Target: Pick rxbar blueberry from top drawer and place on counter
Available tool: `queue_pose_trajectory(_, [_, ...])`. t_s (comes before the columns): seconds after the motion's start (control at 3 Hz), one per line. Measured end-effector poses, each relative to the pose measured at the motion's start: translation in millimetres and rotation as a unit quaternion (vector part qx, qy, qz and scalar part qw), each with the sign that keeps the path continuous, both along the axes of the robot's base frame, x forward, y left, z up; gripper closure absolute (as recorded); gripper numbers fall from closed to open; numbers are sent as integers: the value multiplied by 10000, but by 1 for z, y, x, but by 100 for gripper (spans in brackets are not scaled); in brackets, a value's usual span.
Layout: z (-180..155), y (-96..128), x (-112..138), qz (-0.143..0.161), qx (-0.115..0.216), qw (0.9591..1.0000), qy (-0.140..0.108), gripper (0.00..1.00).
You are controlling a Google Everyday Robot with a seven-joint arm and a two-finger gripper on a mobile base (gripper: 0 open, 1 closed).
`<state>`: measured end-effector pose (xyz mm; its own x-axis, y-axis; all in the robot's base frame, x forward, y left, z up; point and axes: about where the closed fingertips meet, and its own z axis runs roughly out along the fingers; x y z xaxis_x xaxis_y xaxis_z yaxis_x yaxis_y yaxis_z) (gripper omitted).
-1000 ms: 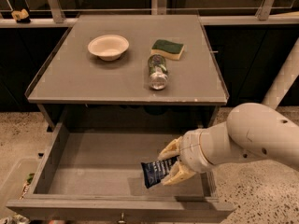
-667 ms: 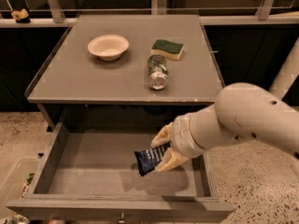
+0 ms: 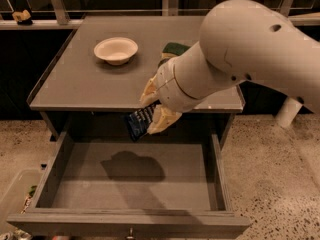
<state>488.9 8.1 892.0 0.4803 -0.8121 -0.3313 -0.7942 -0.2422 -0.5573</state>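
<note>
My gripper (image 3: 152, 109) is shut on the rxbar blueberry (image 3: 139, 122), a dark navy wrapper with white lettering. It hangs in the air above the open top drawer (image 3: 130, 184), level with the counter's front edge. The drawer's grey bottom is bare and carries the arm's shadow. The counter (image 3: 85, 79) lies just behind the bar. My large white arm (image 3: 240, 49) covers the counter's right side.
A pale paper bowl (image 3: 116, 49) stands on the counter at the back left. A green sponge (image 3: 175, 48) peeks out behind the arm. A clear bin (image 3: 15, 199) sits on the speckled floor left of the drawer. A white post (image 3: 289, 111) stands at the right.
The gripper has lifted the bar out of the drawer and up to the height of the counter's front edge. The arm now hides the can and most of the sponge.
</note>
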Motion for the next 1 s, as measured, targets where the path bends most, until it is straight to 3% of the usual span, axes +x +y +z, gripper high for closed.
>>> queue_pose_trajectory(0.33, [3, -3, 4, 22, 18, 10000, -3, 100])
queue_pose_trajectory(0.67, [12, -11, 37, 153, -35, 9998, -101, 100])
queue_pose_trajectory(1.0, [21, -9, 91, 265, -223, 9993, -113, 100])
